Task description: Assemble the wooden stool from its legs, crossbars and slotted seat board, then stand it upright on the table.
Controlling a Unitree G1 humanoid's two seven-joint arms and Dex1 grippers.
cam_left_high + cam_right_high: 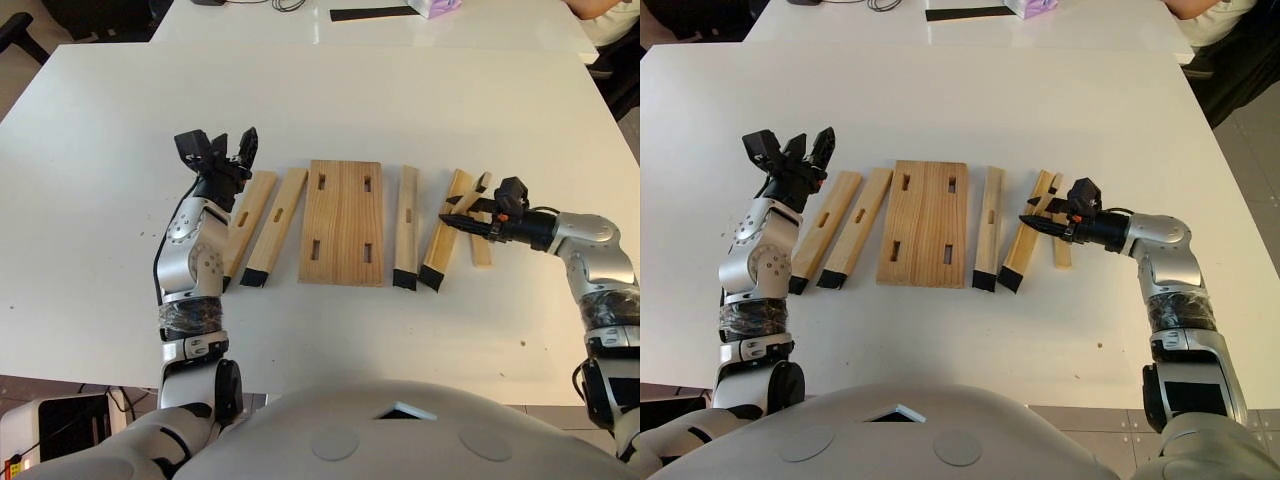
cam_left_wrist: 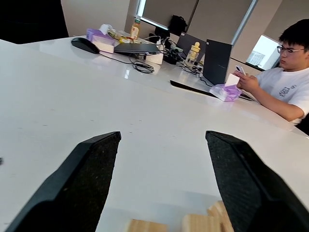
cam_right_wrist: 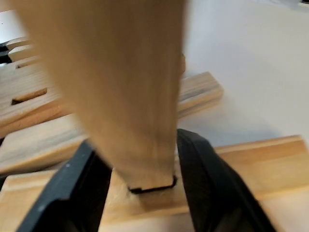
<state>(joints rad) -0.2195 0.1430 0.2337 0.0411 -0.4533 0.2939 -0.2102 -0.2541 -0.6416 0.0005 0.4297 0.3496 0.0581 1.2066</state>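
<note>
So, from the head camera, the stool's parts lie mostly unjoined in a row across the middle of the tabletop [image 1: 120, 120]. The slotted seat board [image 1: 341, 222] is in the centre, the left legs [image 1: 277, 225] lie toward the left edge and the right legs [image 1: 406, 225] toward the right edge. The left gripper [image 1: 225, 142] hangs over the far ends of the left legs, spread and holding nothing. The right gripper [image 1: 450, 212] sits over the outermost right leg, opening around the low end of a short crossbar [image 1: 477, 190] that tilts up off the table. A second bar [image 1: 481, 250] lies flat just beside it, under the wrist. In the left wrist view the fingers [image 2: 87, 179] stand wide apart, with two leg ends just beneath them. In the right wrist view the fingers [image 3: 212, 188] stand on either side of the crossbar's end, with a leg lying flat below. I judge the work to be at its start: a first crossbar is in a leg's slot and nothing else is slotted yet. The next move calls for letting go of the bar and drawing the right gripper back, with the left gripper staying put. Held by the leg's slot, the bar should stay standing.
</note>
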